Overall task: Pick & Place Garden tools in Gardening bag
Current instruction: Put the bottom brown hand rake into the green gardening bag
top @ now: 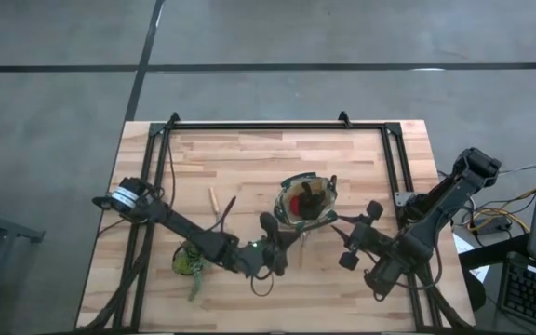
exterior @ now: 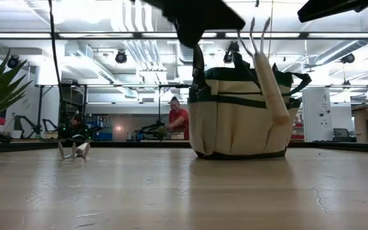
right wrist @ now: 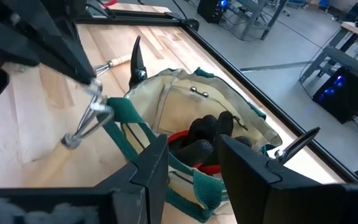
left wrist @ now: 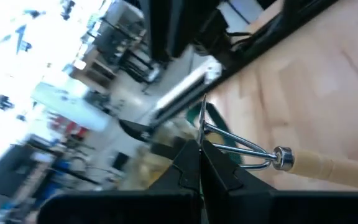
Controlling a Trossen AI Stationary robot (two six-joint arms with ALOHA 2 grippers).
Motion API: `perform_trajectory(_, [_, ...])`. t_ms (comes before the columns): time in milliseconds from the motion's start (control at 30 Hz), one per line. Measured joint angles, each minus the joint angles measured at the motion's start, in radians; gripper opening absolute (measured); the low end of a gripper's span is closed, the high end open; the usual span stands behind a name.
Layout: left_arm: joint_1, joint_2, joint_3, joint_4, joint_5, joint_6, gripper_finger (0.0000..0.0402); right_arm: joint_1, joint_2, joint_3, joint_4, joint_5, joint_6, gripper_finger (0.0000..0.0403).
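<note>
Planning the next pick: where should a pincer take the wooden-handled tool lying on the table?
Probably mid-handle on the tool, from straight above, jaws across it: it lies flat, and the pruner sits well away, in the bag.

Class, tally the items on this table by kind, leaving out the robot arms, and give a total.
Wooden-handled pronged tools: 2
Pruning shears: 2
Red-and-black glove: 1
Gardening bag: 1
Potted succulent: 1
Total: 7
</note>
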Motion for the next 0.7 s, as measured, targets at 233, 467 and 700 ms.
perform_trajectory(233, [0.002,0.000,0.031,0.024,-0.092,0.207,0.0001,0.000,-0.009,-0.004,-0.011,0.000,0.001,0.0125])
perform_trajectory(467, [0.029,0.000,0.030,0.170,-0.112,0.482,0.0001,-0.001,-0.009,-0.009,-0.011,0.002,0.001,0.0117])
perform_trajectory(700, [0.065,0.002,0.027,0.173,-0.090,0.547,0.0001,-0.001,-0.009,-0.010,-0.011,0.003,0.001,0.0121])
